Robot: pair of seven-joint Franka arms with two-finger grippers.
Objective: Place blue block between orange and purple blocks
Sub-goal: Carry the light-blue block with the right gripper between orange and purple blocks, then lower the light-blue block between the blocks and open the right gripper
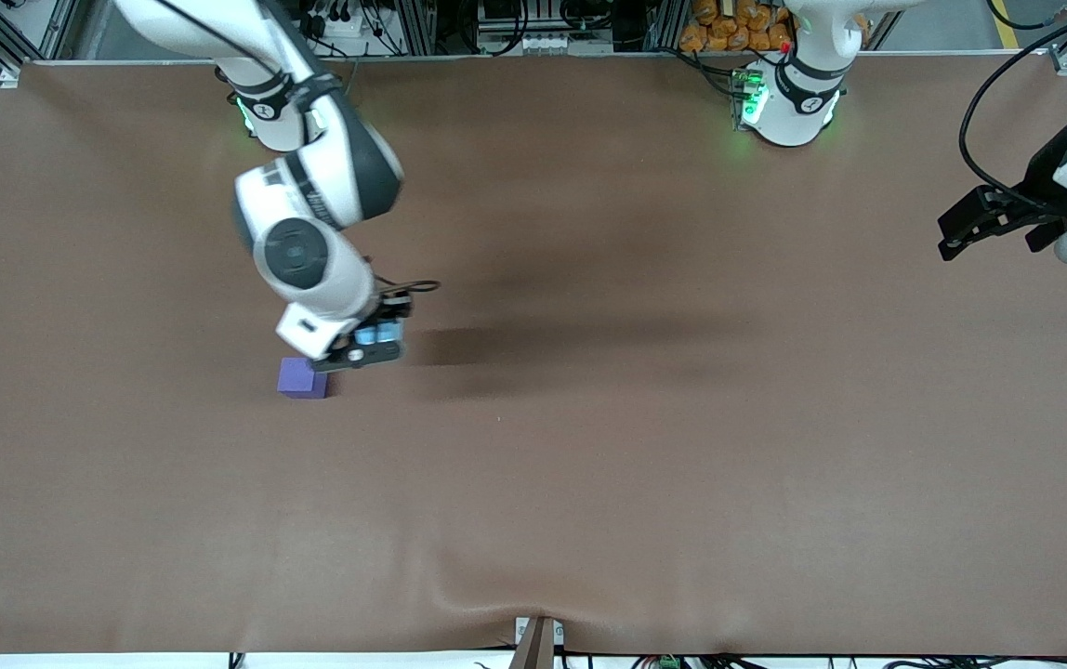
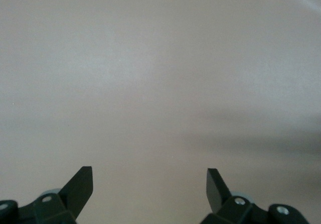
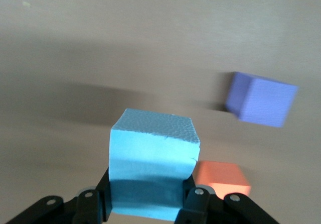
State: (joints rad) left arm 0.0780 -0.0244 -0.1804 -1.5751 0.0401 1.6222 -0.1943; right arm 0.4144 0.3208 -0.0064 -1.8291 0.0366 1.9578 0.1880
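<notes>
My right gripper (image 3: 148,196) is shut on the sky-blue block (image 3: 153,156), one finger pressed to each side of it. In the right wrist view the orange block (image 3: 223,179) lies on the table right beside the held cube, and the purple block (image 3: 261,99) lies a little apart from both. In the front view the right gripper (image 1: 364,351) is well above the table next to the purple block (image 1: 303,378), and the arm hides the orange block. My left gripper (image 2: 150,176) waits open and empty at the left arm's end of the table (image 1: 961,232).
The brown table cover (image 1: 645,446) spreads wide around the blocks and has a small wrinkle at the edge nearest the front camera. Cables and orange items lie off the table by the arm bases.
</notes>
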